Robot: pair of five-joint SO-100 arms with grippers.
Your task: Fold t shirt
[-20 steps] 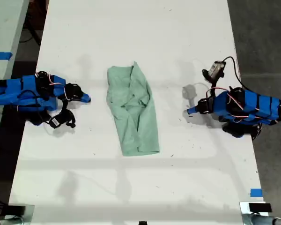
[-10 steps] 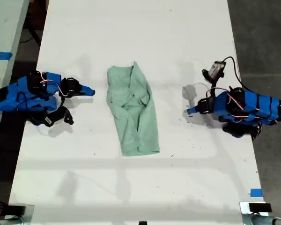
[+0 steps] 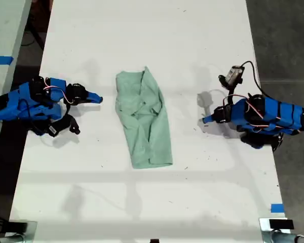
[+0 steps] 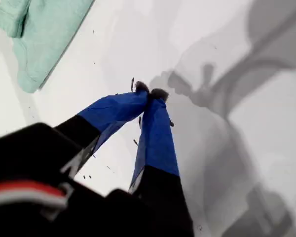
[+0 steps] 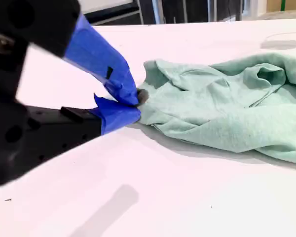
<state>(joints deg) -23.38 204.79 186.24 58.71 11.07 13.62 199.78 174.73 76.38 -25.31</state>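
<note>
The pale mint-green t shirt (image 3: 144, 121) lies wrinkled in a long narrow shape in the middle of the white table (image 3: 142, 40). My first gripper (image 3: 204, 120) is at the exterior view's right, shut and empty, its tips (image 4: 149, 92) on or just above the table. It is well apart from the t shirt (image 4: 34, 29). My second gripper (image 3: 97, 97) is at the exterior view's left, shut with nothing in it. Its tips (image 5: 135, 101) point at the near edge of the t shirt (image 5: 227, 108), a short gap away.
A small camera on a cable (image 3: 233, 76) sticks up beside the first arm. A blue tape mark (image 3: 276, 208) sits near the table's edge at the exterior view's lower right. Another table with blue tape (image 3: 0, 60) stands at that view's left.
A second ago the second arm drew its body back toward the exterior view's left and its gripper swung a little toward the shirt. It has held still since. The first arm and shirt have not moved.
</note>
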